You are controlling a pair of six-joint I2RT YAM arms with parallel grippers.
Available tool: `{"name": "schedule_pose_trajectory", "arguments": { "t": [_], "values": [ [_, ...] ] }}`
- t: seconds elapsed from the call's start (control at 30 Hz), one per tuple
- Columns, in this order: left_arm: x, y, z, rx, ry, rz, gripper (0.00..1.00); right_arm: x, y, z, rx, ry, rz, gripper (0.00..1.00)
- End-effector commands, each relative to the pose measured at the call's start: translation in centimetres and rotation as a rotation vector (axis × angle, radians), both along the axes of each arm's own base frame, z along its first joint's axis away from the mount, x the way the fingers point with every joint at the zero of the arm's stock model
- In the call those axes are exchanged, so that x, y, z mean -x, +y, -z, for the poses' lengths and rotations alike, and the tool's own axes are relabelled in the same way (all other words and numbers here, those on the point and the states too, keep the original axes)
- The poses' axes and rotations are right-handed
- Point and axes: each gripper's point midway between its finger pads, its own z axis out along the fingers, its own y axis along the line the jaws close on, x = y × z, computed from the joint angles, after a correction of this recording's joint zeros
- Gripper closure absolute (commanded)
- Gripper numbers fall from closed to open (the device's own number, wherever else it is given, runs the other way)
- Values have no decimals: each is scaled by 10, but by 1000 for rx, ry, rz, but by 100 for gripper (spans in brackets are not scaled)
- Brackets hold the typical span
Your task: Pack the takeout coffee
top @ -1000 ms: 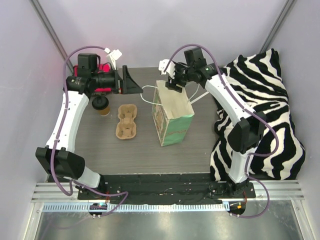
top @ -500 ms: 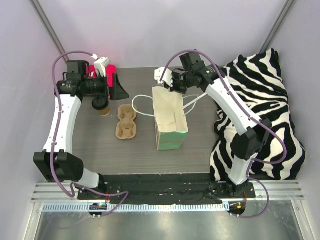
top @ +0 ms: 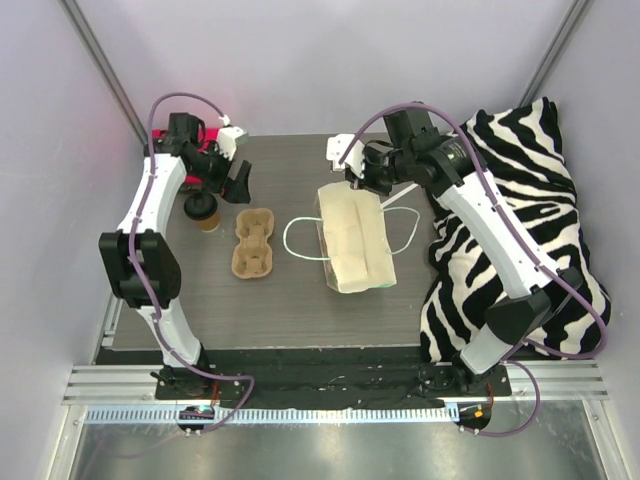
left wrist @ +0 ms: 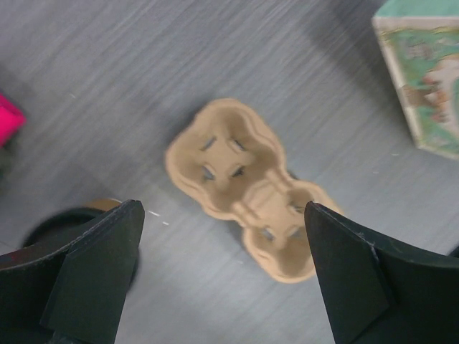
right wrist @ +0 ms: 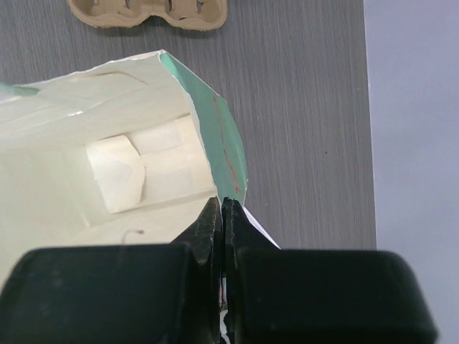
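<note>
The takeout coffee, a tan paper cup with its black lid on, stands at the back left of the table. My left gripper hovers open just behind and to the right of it. In the left wrist view the gripper holds nothing, and the cup's lid peeks out by the left finger. The white-and-green paper bag stands mid-table with its mouth open upward. My right gripper is shut on the bag's far rim, and the right wrist view shows the bag's pale inside with nothing in it.
A beige pulp cup carrier lies between cup and bag, and sits under the left gripper as the carrier. The bag's string handles stick out sideways. A zebra-print cloth fills the right side. A pink object sits at the back left.
The right gripper shut on the bag's rim and tipped the bag toward the front. The left arm swung round, and its open gripper now sits lower, by the cup and carrier.
</note>
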Motion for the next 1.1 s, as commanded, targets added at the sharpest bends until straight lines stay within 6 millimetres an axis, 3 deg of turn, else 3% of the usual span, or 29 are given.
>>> {"name": "schedule_pose_trajectory", "arguments": {
  "t": [0.0,0.03,0.2,0.37,0.63,1.07],
  "values": [
    [-20,7,10,-142,-84,160,0,13,-2,-14,-56,16,31,99],
    [-26,8,25,-156,-64,185,0,12,-2,-14,-60,22,36,99],
    [-12,11,62,-205,-3,383,2,10,0,-9,-62,55,54,99],
    [-27,16,93,-283,-51,424,12,7,-1,-6,-63,79,92,99],
    [-38,0,111,-262,-62,490,18,1,1,-6,-94,169,206,99],
    [-42,-15,131,-257,-118,595,32,10,8,-17,-175,296,282,99]
  ]
}}
